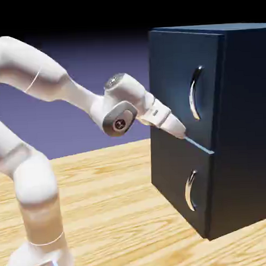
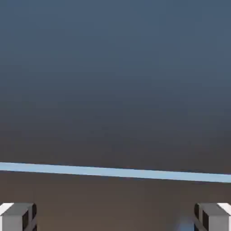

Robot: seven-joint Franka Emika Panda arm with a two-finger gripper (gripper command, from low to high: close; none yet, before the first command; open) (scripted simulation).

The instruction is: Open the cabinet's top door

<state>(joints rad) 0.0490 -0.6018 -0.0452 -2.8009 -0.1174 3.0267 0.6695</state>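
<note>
Hovering at the cabinet (image 1: 211,126), your claw (image 1: 184,135) spread wide, gripping nothing.
Top door (image 1: 176,84) dead ahead; its handle (image 1: 195,93) sits above and beyond your fingertips (image 2: 18,216), untouched.

A light wooden table (image 1: 117,212) (grain running lengthwise, seemingly) fronts a blue-violet backdrop (image 1: 99,66).
</note>
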